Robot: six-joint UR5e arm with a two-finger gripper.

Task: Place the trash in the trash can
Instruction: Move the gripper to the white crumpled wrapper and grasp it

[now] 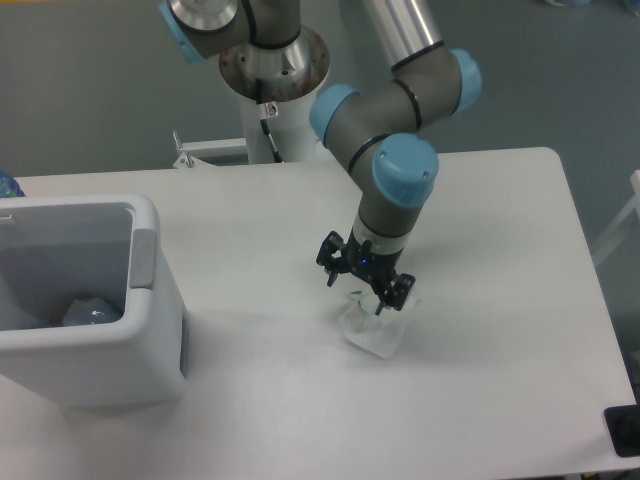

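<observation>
The black two-finger gripper [362, 292] stands spread wide, pointing down over the crumpled translucent white plastic wrapper [375, 330], fingers either side of its top. The wrapper lies mid-table on the white table [500, 300]; its long axis runs toward the near right. The blue-tinted crushed plastic bottle [92, 311] sits inside the boxy white plastic trash can [150, 345] at left.

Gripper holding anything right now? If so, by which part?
Nothing held yet. The gripper is open, its fingers straddling the top of the crumpled translucent white plastic wrapper, which rests on the white table.
</observation>
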